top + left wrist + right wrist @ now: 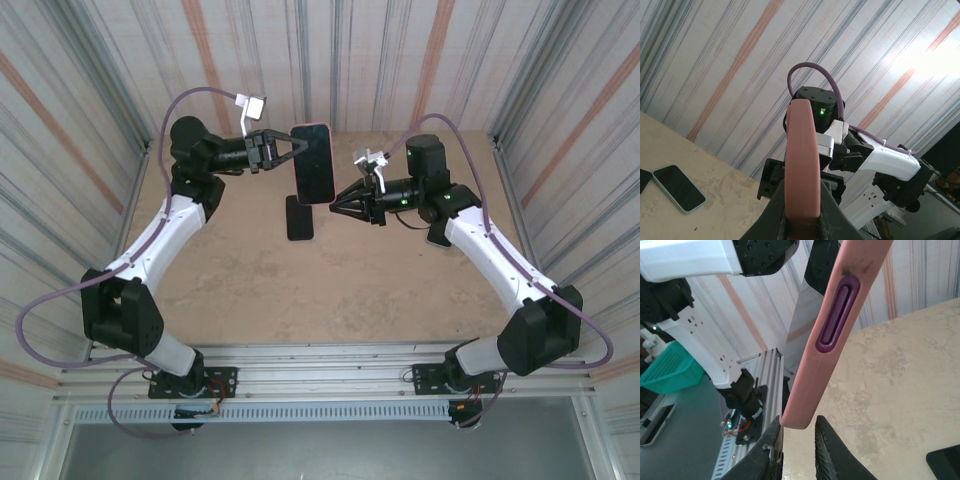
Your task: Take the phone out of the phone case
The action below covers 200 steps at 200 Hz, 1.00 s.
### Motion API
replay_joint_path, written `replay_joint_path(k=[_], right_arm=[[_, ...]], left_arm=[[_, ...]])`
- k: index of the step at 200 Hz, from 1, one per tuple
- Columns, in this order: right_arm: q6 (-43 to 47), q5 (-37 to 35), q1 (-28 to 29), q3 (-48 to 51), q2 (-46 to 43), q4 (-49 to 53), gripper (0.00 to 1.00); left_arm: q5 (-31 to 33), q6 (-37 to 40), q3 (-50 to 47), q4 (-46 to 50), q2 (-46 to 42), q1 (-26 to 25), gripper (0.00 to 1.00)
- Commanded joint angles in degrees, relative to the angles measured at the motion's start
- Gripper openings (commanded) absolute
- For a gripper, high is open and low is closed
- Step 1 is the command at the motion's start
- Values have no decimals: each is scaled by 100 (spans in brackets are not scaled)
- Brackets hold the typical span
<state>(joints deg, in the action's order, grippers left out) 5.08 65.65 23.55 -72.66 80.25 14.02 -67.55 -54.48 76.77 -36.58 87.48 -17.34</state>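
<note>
The phone (313,165), dark screen up, sits in a pink phone case (801,160) and is held in the air over the middle of the table. My left gripper (290,148) is shut on the case's left edge, and the pink rim stands clamped between its dark fingers (832,212). My right gripper (335,203) is at the case's lower right corner. In the right wrist view that corner (801,417) sits at the tips of the right gripper (799,426), touching the left finger (771,450), with a gap to the other finger. A purple side button (836,315) shows on the case.
A second dark phone (300,217) lies flat on the tan table (330,290) under the held one. In the left wrist view another phone, at the table's right, has a pale rim (679,187). Striped walls enclose the table. A teal basket (665,370) stands beyond the table's near rail.
</note>
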Motion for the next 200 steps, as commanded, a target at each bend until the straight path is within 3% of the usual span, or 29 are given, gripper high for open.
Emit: replay_joint_path(k=[1, 87, 119, 200], right_arm=[[27, 48, 29, -206, 48, -18, 21], [-601, 350, 30, -81, 74, -785, 24], [-492, 404, 27, -89, 89, -587, 20], [-177, 554, 53, -102, 42, -236, 21]], left_arm=[[-127, -155, 243, -379, -78, 20, 0], [-93, 51, 217, -122, -135, -28, 0], [-65, 27, 207, -122, -188, -29, 0], [-38, -135, 99, -219, -291, -59, 0]])
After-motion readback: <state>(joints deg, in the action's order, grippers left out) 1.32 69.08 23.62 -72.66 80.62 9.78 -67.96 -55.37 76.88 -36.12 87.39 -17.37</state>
